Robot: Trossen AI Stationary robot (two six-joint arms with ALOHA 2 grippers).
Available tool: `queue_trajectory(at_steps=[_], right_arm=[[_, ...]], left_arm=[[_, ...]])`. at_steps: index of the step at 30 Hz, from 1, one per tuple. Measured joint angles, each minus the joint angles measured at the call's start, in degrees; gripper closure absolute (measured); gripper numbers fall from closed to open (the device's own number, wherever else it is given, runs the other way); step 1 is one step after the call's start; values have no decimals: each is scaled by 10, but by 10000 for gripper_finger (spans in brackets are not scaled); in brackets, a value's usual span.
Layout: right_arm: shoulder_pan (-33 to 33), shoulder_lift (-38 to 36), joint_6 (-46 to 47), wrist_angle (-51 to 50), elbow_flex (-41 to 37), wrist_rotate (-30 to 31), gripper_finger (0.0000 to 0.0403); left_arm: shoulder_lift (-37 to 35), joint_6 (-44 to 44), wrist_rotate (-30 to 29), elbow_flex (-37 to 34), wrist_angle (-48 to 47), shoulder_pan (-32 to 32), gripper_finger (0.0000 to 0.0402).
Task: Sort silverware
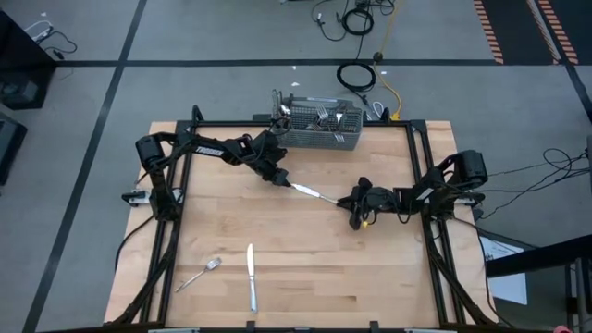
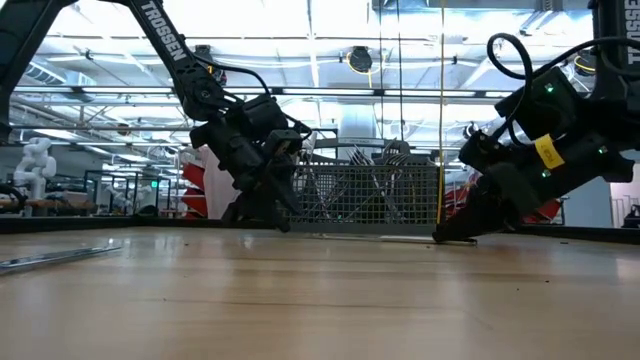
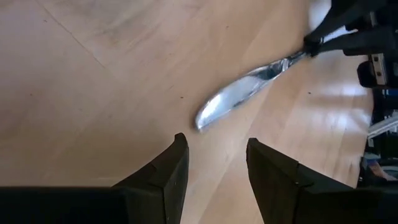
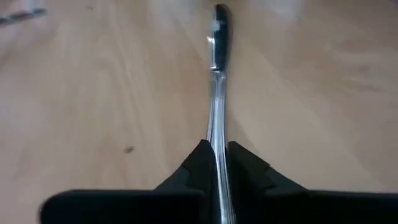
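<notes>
A silver table knife (image 1: 314, 193) lies on the wooden table between my two grippers. My right gripper (image 4: 217, 163) is shut on its handle end, coming from the table's right. My left gripper (image 3: 214, 163) stands open just short of the blade's rounded tip (image 3: 208, 115) and touches nothing. A grey wire-mesh basket (image 1: 319, 128) with several pieces of silverware upright in it stands at the far edge. A fork (image 1: 199, 275) and a second knife (image 1: 251, 276) lie flat near the table's front edge. My right gripper pinches the knife's handle (image 4: 217, 134) between its two fingers, near the handle's free end. The fingers slant down from the table's right and lie along the knife. The knife stretches away from the fingers, its blade (image 3: 242, 93) low over or on the table.
The basket stands close behind my left arm (image 1: 231, 148). Black frame rails (image 1: 416, 157) run along the table's edges. Bare wood lies between the held knife and the two pieces at the front.
</notes>
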Motion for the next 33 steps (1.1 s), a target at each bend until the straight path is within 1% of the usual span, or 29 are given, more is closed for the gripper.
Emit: queue_trajectory(at_steps=[3, 5, 8, 12, 15, 20, 23, 25, 29, 33], right_arm=[[1, 0, 15, 8, 0, -7, 402], [1, 0, 22, 6, 0, 2, 398], [2, 0, 25, 4, 0, 20, 398], [1, -2, 44, 2, 0, 30, 398], [1, -6, 54, 19, -3, 33, 399], [10, -27, 83, -9, -3, 77, 401], [27, -59, 74, -10, -5, 118, 401], [30, -89, 72, -31, -6, 133, 402], [49, -147, 91, -110, -5, 150, 402], [75, -211, 91, -157, -3, 209, 402]], left_arm=[[0, -8, 19, 0, 1, -2, 237], [-1, -14, 34, 0, 5, -4, 237], [-19, -15, 38, 0, 5, -7, 237], [-44, -24, 17, 0, 5, -6, 237], [-56, -13, -3, 1, 7, -8, 237], [-56, -10, -8, 1, -5, -8, 237], [-56, -9, -21, 0, -17, -8, 237], [-56, -9, -25, 0, -15, -8, 237], [-56, -13, -31, 0, -14, -9, 237], [-56, -13, -37, 0, -12, -9, 237]])
